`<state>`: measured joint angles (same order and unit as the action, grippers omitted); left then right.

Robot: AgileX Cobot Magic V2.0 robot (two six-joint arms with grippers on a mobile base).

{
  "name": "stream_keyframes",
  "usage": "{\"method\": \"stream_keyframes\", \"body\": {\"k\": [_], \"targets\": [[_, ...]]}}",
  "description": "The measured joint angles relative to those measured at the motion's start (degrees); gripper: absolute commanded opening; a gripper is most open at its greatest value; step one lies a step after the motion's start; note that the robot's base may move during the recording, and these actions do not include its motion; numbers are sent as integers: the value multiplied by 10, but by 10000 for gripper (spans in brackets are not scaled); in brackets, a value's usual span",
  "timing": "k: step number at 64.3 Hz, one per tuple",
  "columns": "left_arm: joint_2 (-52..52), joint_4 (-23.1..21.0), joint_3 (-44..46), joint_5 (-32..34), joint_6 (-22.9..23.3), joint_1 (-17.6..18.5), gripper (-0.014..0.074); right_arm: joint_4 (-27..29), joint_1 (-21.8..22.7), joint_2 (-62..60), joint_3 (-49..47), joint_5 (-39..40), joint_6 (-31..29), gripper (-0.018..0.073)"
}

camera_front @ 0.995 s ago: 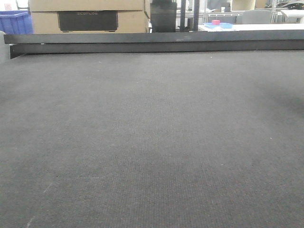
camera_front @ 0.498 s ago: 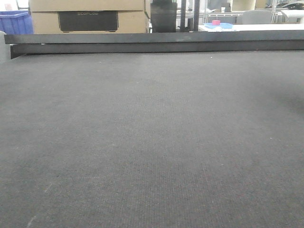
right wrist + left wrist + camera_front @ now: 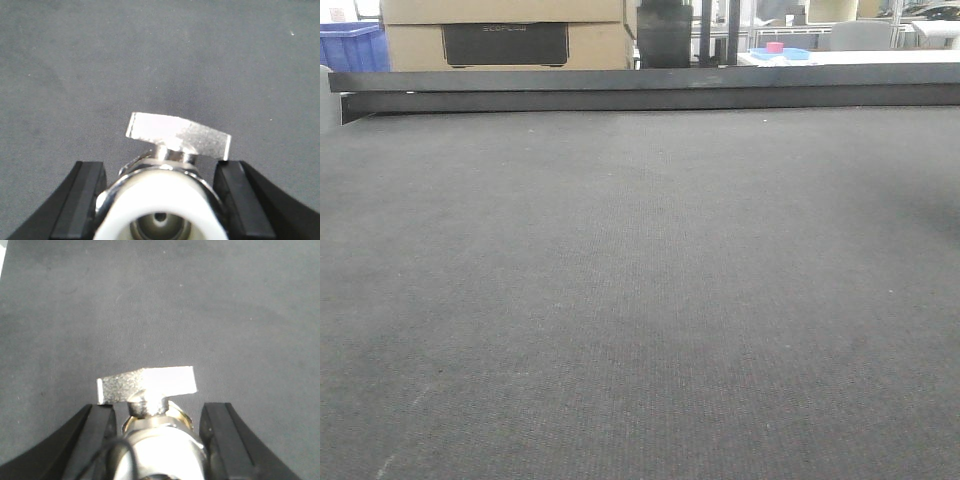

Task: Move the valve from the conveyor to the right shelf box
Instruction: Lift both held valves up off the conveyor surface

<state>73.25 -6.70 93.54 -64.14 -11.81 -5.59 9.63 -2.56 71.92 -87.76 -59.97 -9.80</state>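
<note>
Your conveyor (image 3: 640, 300) looks the same as a second ago (bare up front). Above it, left gripper (image 3: 158, 411) is clamped round a valve (image 3: 145, 385) and right gripper (image 3: 160, 169) round a second valve (image 3: 180, 132), so I'd say the shelf box is next.

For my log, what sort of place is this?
Probably a factory or warehouse line: a wide conveyor edged by a black rail, with cardboard boxes and a blue crate behind it.
</note>
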Motion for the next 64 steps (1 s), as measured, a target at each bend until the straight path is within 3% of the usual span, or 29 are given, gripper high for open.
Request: {"method": "stream_keyframes", "body": {"k": [64], "targets": [[0,0,0,205,0,0,-111,0,0,0,0,16,-1,-154]]}}
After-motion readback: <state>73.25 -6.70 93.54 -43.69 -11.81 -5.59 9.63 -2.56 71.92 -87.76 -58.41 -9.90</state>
